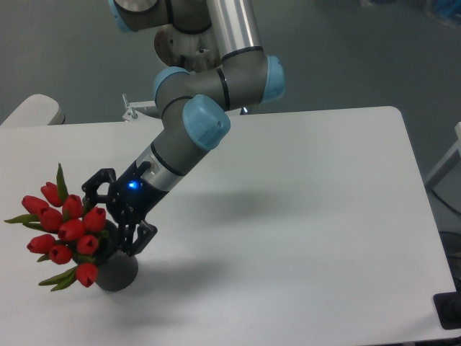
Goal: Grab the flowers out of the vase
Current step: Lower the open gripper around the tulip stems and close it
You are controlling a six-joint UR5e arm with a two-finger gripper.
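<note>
The flowers (63, 232), a bunch of red tulip buds with green leaves, lean out to the left of the vase (119, 274). The vase is a short dark grey cylinder at the table's front left, and its mouth is mostly hidden behind buds and fingers. My gripper (109, 229) comes down at a slant from the upper right, right at the top of the vase. It is open, with one finger (95, 189) behind the bunch and the other (140, 240) in front, on the right. The stems between them are hidden.
The white table (288, 216) runs off to the right. Past its far left corner there is a pale rounded object (32, 109), and a metal bracket (133, 109) sits at the back edge. A black object (448, 311) is at the lower right corner.
</note>
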